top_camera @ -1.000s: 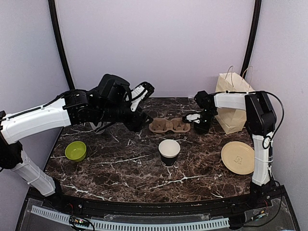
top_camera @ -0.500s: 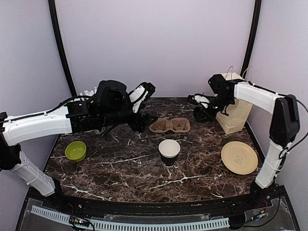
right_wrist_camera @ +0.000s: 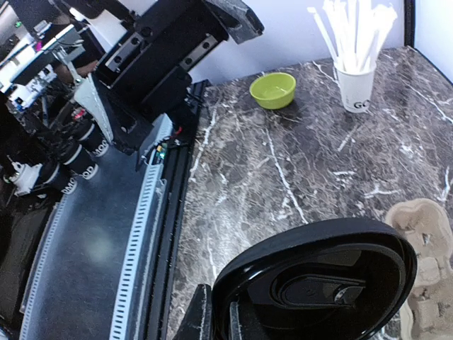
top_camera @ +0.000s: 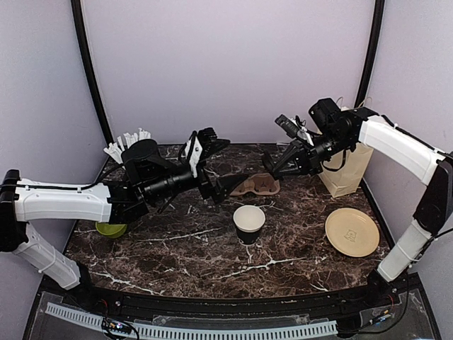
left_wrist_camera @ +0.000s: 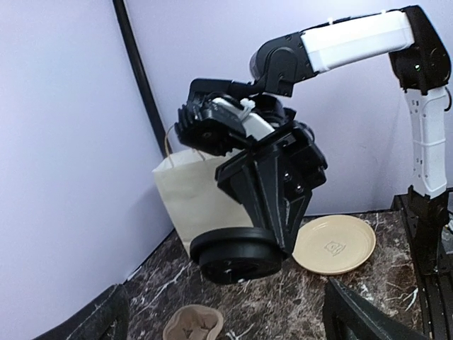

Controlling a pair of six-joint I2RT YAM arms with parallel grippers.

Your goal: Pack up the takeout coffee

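Observation:
The takeout coffee cup [top_camera: 249, 223], dark with a white top band, stands upright and uncovered at the middle of the marble table [top_camera: 177, 248]. Its round black lid [left_wrist_camera: 237, 255] hangs in the air, held at the rim, with my right gripper [top_camera: 273, 168] shut on it above the table behind the cup. In the right wrist view the lid [right_wrist_camera: 318, 283] fills the lower right, its rim between that gripper's [right_wrist_camera: 223, 315] fingers. My left gripper [top_camera: 230, 163] is open and empty, raised left of the lid and facing it, fingers [left_wrist_camera: 354, 315] wide apart.
A cardboard cup carrier [top_camera: 258, 184] lies behind the cup. A paper bag [top_camera: 343, 170] stands at the back right, with a tan plate [top_camera: 350, 231] in front of it. A lime-green bowl [top_camera: 106, 229] sits at the left and a cup of white straws [top_camera: 127, 142] at the back left.
My right gripper rose from the table by the bag and swung towards the centre with the lid. My left gripper opened wide and turned to face the lid.

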